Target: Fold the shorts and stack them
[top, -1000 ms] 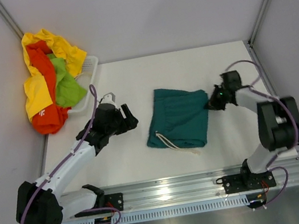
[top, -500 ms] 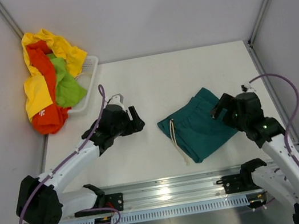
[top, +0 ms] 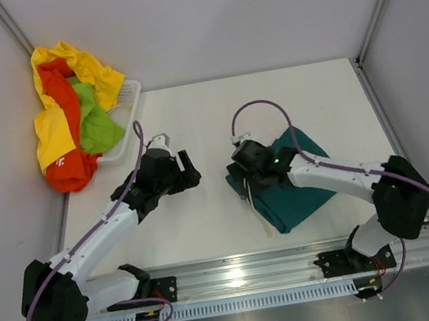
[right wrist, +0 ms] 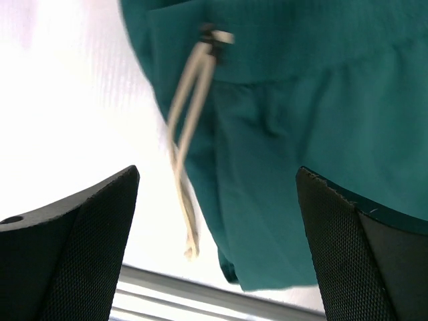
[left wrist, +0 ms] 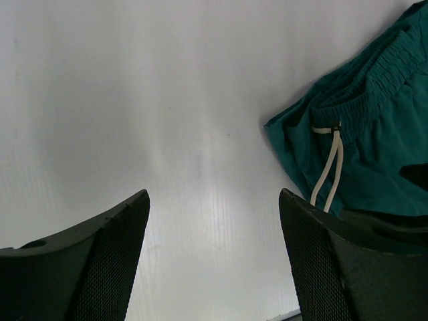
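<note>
At the far left, the white basket (top: 130, 91) sat in the table's back corner, heaped with yellow shorts (top: 96, 73), orange-red shorts (top: 68, 165) and lime green shorts (top: 97, 128) that spilled over its rim. This pile looked the same as a second before.

The left gripper (top: 186, 170) hung over bare table (top: 190, 115) between the basket and the teal pair, close to where it had been a second earlier. In its own wrist view, the left gripper (left wrist: 214, 195) had its jaws spread wide with only white tabletop between them and nothing in its hold.

The dark teal shorts (top: 302, 188) lay right of centre, folded, with the waistband at the left edge and the pale drawstring (top: 254, 207) trailing toward the near rail. A second earlier they had lain further left and turned differently, pinched at a right-hand corner by the right arm. Since half a second ago the cloth had not shifted.

The right gripper (top: 243, 174) had let go and swung across from the shorts' right side to their waistband end. Its jaws stood fully apart (gripping nothing), and its wrist view showed the right gripper (right wrist: 217, 174) above the drawstring (right wrist: 187, 134) and gathered waist (right wrist: 301, 134).
</note>
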`<control>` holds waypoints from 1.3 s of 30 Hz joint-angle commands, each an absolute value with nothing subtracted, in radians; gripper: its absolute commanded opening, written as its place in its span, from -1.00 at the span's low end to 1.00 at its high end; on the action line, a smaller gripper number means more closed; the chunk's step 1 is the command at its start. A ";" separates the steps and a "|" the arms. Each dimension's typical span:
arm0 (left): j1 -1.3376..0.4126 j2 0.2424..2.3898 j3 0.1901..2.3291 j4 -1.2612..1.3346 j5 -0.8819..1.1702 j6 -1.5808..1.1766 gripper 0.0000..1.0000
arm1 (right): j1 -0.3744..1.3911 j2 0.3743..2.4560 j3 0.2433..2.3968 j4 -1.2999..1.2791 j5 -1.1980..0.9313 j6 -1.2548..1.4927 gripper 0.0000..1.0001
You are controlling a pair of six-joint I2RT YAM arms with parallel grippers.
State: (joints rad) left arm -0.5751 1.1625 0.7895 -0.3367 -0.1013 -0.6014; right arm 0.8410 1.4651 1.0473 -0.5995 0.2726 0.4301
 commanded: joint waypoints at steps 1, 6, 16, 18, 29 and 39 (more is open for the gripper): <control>-0.531 1.092 0.827 -0.379 -0.115 -0.575 0.61 | 0.905 1.566 1.124 -0.560 0.342 0.350 0.99; -0.457 1.032 0.815 -0.413 -0.098 -0.551 0.63 | 0.925 1.767 1.236 -0.578 0.410 0.315 0.99; -0.423 1.000 0.787 -0.417 -0.086 -0.545 0.63 | 0.879 1.988 1.353 -0.643 0.549 0.325 0.99; -0.423 1.002 0.790 -0.416 -0.084 -0.545 0.63 | 0.844 1.999 1.359 -0.656 0.551 0.347 0.88; -0.422 1.002 0.778 -0.407 -0.074 -0.543 0.62 | 0.670 1.896 1.178 -0.689 0.535 0.495 0.38; -0.423 1.014 0.779 -0.382 -0.041 -0.542 0.61 | 0.485 1.669 0.948 -0.755 0.535 0.598 0.03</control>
State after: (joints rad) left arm -0.4313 1.0203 0.7795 -0.4129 -0.0704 -0.5655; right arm 0.5259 1.7180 1.0134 -0.6662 0.5316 0.5468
